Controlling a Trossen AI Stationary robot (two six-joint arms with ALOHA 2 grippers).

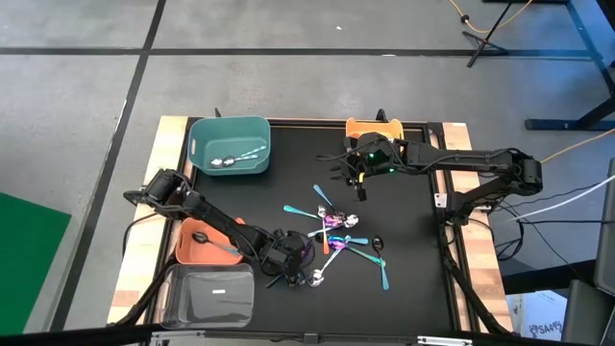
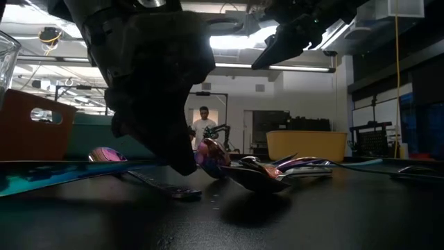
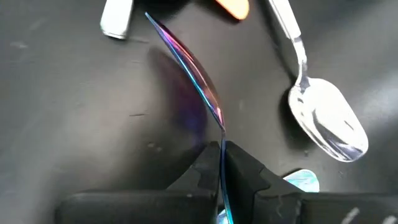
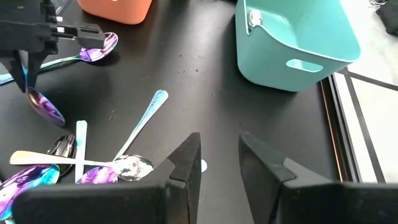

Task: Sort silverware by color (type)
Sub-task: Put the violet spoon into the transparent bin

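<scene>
**Purple spoon being gripped while most of the pile is still waiting**

Closest to the low camera, the left gripper [image 2: 156,90] is being seen as a large dark mass over the mat, and its fingers are being pressed together on the thin handle of an iridescent purple spoon [image 3: 189,68]. That spoon is being held edge-on with its bowl hanging down toward the black mat [image 1: 404,250], just beside the loose pile near the table's front edge. A silver spoon [image 3: 323,118] is lying on the mat just next to it.

The right gripper [image 4: 219,163] is being held near the yellow-orange bin [image 1: 373,128] at the far side; its fingers are standing apart and nothing is being carried between them.

Sorting is being judged as only begun. A few silver spoons [image 1: 231,160] are lying in the teal bin [image 1: 200,135]. Something dark is possibly lying in the orange bin [image 1: 192,252], though the left arm is covering much of it and it cannot be told for sure. The clear bin [image 1: 207,298] is showing no spoon that can be made out.

Left on the mat are the scattered spoons [image 1: 336,235]: teal-blue, purple, orange-copper, black and silver ones, some crossing one another. Most of the set is therefore still being left to sort, and the held purple spoon is not yet being placed in any bin.
</scene>
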